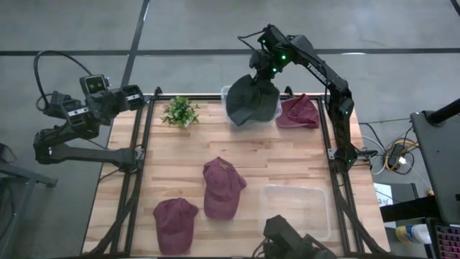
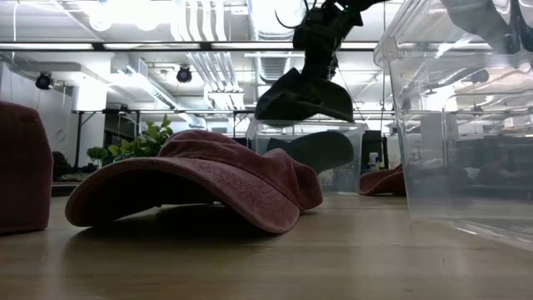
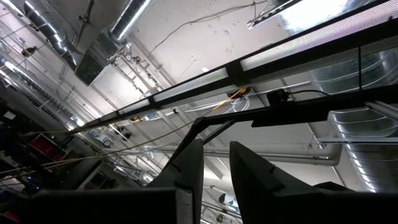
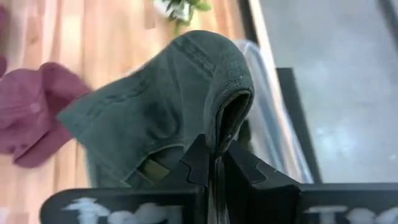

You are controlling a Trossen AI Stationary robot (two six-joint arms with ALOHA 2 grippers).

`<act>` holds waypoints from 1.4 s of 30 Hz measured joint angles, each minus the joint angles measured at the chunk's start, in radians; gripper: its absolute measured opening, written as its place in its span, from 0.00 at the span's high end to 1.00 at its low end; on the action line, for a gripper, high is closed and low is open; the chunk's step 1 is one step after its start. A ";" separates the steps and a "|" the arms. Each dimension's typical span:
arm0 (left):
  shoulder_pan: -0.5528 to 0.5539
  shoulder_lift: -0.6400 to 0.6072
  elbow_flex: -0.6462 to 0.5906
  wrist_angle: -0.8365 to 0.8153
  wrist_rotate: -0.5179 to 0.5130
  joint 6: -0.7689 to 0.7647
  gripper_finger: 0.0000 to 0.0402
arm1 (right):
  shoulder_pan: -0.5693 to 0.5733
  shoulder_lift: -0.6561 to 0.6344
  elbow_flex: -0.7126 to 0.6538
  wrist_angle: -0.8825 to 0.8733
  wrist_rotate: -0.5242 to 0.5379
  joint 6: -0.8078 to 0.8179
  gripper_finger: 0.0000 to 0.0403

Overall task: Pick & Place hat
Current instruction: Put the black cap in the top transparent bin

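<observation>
High view: dark hat [image 1: 251, 101] over far bin [image 1: 227, 93]
We see the right gripper [image 1: 263, 74] pinching its fabric, holding it clear for placing

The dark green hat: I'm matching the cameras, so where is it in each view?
High view: dark green hat hangs from the right claw over the clear bin, top centre.
Low view: hat above centre.
Left wrist view: not in it.
Right wrist view: hat fills the centre.
Shared landmark: the plant.
</observation>
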 joint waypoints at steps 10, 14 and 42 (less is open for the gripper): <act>0.000 0.000 0.000 0.000 -0.009 0.000 0.82 | 0.000 0.122 -0.001 0.028 0.080 -0.044 0.96; 0.000 0.000 0.000 0.000 -0.016 0.000 0.82 | 0.001 0.176 -0.002 0.037 0.095 -0.063 0.96; 0.000 0.000 0.000 0.000 -0.014 0.000 0.82 | 0.062 0.098 0.001 0.033 0.108 0.121 0.71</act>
